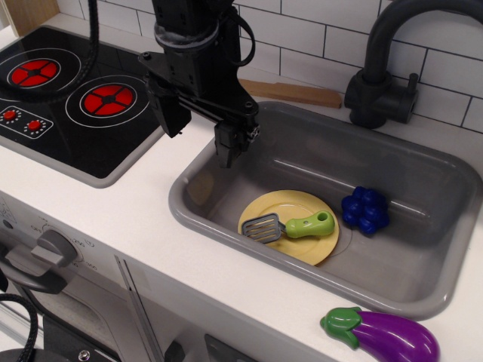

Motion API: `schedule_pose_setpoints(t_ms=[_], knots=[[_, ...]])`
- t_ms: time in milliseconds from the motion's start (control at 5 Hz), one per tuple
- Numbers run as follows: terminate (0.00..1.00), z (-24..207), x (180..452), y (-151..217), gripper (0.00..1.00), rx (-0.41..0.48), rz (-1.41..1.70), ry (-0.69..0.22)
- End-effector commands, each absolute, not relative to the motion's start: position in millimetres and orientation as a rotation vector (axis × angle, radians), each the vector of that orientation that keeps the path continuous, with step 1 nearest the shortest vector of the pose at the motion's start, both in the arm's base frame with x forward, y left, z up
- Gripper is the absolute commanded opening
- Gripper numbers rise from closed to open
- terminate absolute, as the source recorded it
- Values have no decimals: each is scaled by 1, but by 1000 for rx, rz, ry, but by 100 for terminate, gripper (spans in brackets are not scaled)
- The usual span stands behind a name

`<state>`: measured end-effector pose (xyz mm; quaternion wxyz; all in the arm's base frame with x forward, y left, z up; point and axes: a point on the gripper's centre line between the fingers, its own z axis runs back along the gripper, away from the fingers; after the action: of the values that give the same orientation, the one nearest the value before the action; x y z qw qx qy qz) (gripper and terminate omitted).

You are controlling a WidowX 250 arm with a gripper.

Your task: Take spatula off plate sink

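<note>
The spatula (290, 225), with a slotted grey blade and a lime-green handle, lies flat on the pale-yellow plate (317, 250). The plate rests on the floor of the grey sink (423, 249), towards its front left. My gripper (200, 147) hangs over the sink's back left rim, up and to the left of the plate and well clear of the spatula. Its two black fingers (227, 154) stand apart and hold nothing.
A blue bunch of grapes (366, 210) lies in the sink just right of the plate. A purple eggplant (385, 335) lies on the counter at the front right. The dark faucet (385, 79) stands behind the sink. A black stovetop (75, 105) is at the left.
</note>
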<state>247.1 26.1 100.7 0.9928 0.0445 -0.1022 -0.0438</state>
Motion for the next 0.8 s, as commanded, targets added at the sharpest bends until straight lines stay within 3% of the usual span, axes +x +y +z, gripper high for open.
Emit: schedule_pose_setpoints(t_ms=[0, 400, 600], knots=[[0, 101, 247, 26, 100, 89, -88, -205], [0, 76, 269, -11, 100, 3, -511, -249], [0, 62, 279, -31, 100, -28, -657, -219]])
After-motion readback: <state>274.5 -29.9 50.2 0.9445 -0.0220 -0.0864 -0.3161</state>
